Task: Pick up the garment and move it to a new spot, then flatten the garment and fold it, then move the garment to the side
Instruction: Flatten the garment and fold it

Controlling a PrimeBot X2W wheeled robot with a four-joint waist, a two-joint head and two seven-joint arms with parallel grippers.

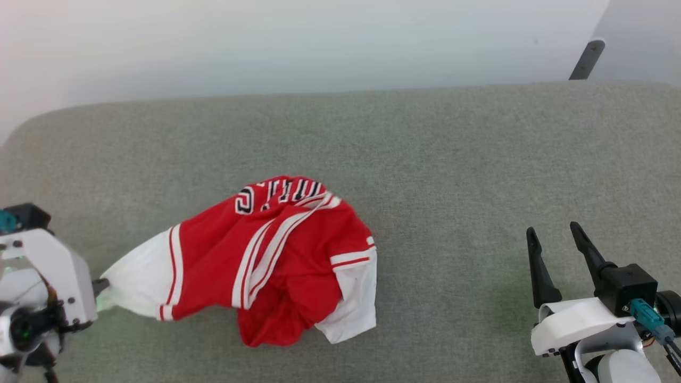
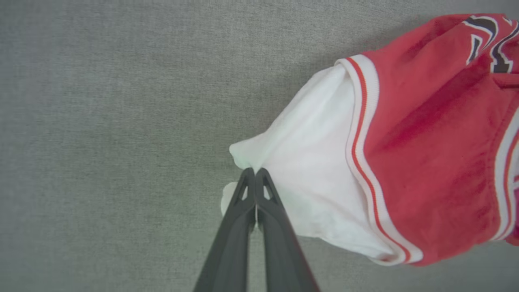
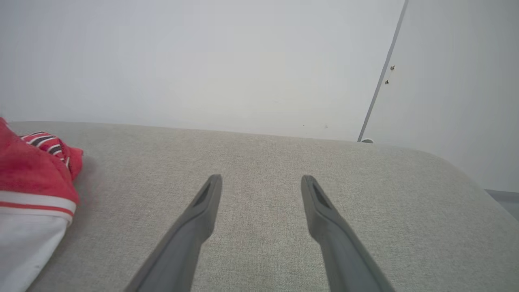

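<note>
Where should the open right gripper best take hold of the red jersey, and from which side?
Grip the free white sleeve at the right edge of the jersey, coming in low from the robot's right. It lies outermost, facing the right gripper, opposite the sleeve that the left gripper pinches, so pulling apart should spread the cloth.

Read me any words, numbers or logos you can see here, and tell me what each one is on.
Print on the jersey: black white-outlined letters, upside down in the head view and cut off by a fold; cannot be read.
No other text can be made out.
</note>
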